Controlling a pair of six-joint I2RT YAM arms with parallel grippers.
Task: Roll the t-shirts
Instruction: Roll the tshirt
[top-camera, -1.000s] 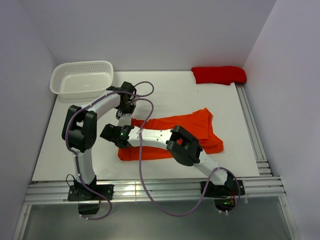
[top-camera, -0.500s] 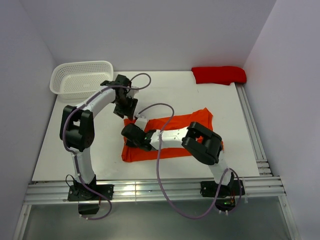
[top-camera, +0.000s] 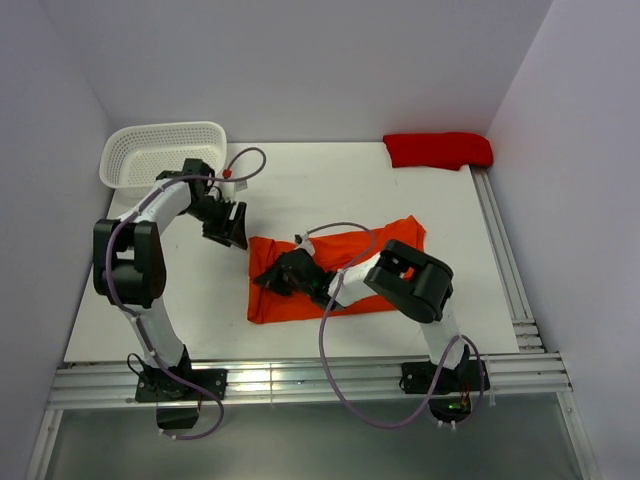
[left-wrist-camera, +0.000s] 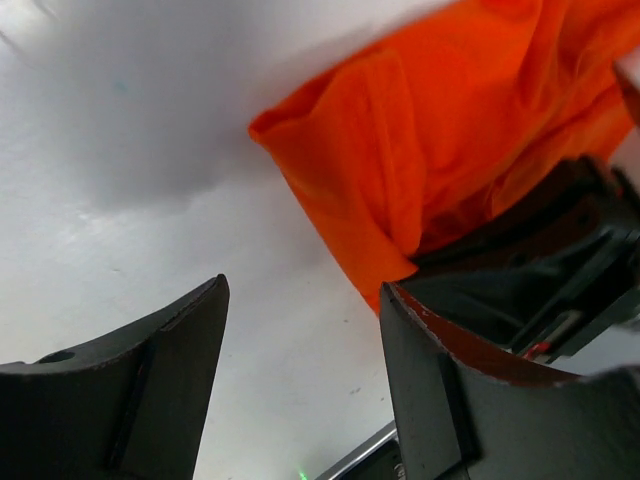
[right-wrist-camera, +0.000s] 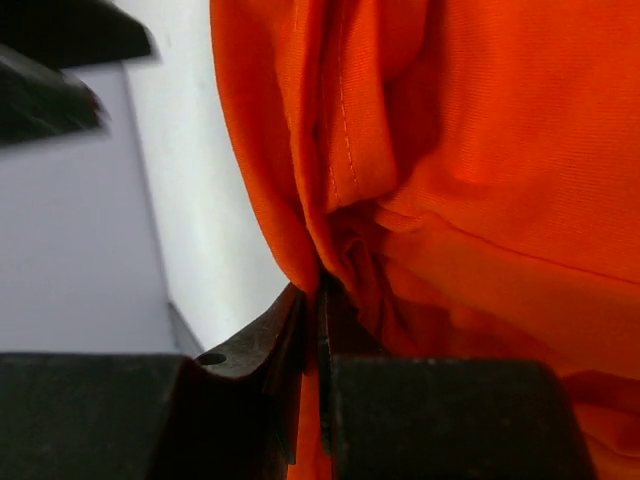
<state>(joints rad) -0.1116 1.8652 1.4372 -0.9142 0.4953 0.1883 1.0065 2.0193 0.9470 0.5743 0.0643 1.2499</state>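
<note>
The bright orange t-shirt (top-camera: 345, 262) lies folded across the middle of the table, its left end doubled over. My right gripper (top-camera: 272, 279) sits on that left end, shut on a bunched fold of the orange t-shirt (right-wrist-camera: 400, 170). My left gripper (top-camera: 236, 226) hangs open just beyond the shirt's upper left corner (left-wrist-camera: 400, 160), holding nothing, with bare table between its fingers (left-wrist-camera: 440, 390). The darker red t-shirt (top-camera: 438, 149) lies bundled at the far right corner.
A white plastic basket (top-camera: 163, 157) stands at the far left corner, close behind the left arm. Metal rails (top-camera: 505, 260) run along the table's right side and near edge. Walls close in the table on three sides.
My left gripper let go of the orange shirt, opened and drew back to the left. My right gripper pulled the shirt's left end rightward, closing tighter on the fold.
</note>
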